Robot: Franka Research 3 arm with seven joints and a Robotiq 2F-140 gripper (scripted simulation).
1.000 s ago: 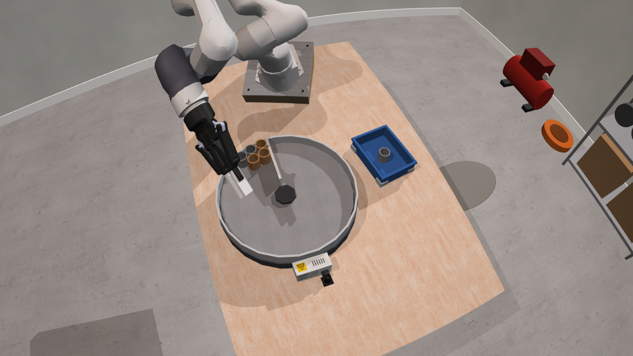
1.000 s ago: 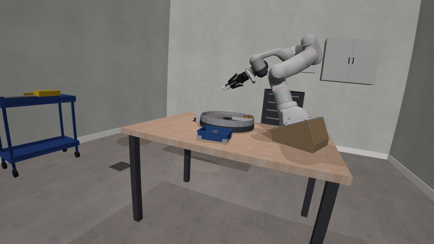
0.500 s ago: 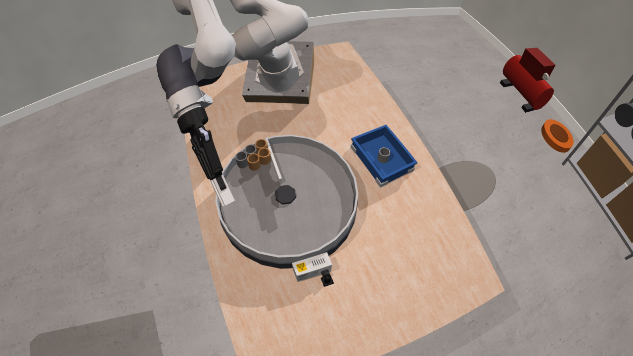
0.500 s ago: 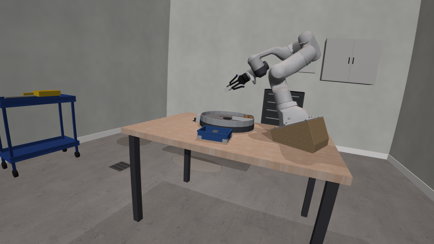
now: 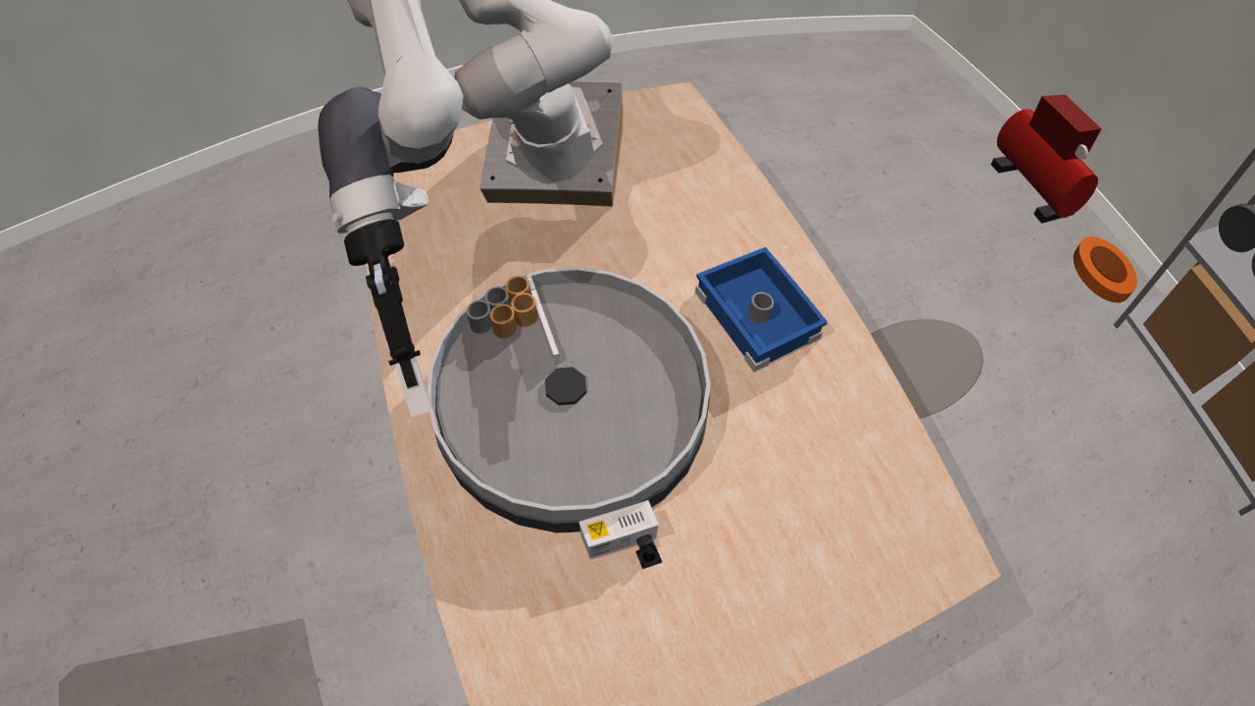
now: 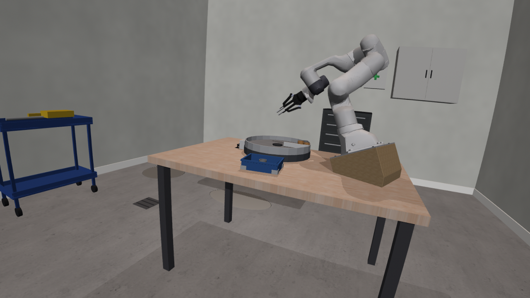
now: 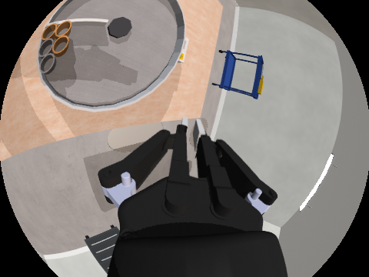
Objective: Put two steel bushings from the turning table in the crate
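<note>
My gripper [image 5: 414,393] [image 6: 279,112] [image 7: 190,125] is shut with nothing between its fingers, a narrow gap apart. It hangs tilted, high above the table, by the turning table's left rim in the top view. The grey turning table [image 5: 614,447] [image 6: 278,150] [image 7: 154,50] carries two steel bushings, one at the rim [image 5: 478,325] [image 7: 52,65] and one beside it [image 5: 497,296]. Three orange-brown bushings [image 5: 503,327] [image 7: 58,50] stand upright against them. One steel bushing [image 5: 761,313] [image 6: 262,160] stands upright in the blue crate [image 5: 794,341] [image 6: 261,167].
A white divider [image 5: 545,327] runs inward from the turning table's rim, beside the bushings. A dark hub [image 5: 565,386] [image 7: 119,28] is at its centre. A white drive box [image 5: 619,529] sits at the rim. The robot's base block [image 5: 548,190] [image 6: 364,164] stands behind.
</note>
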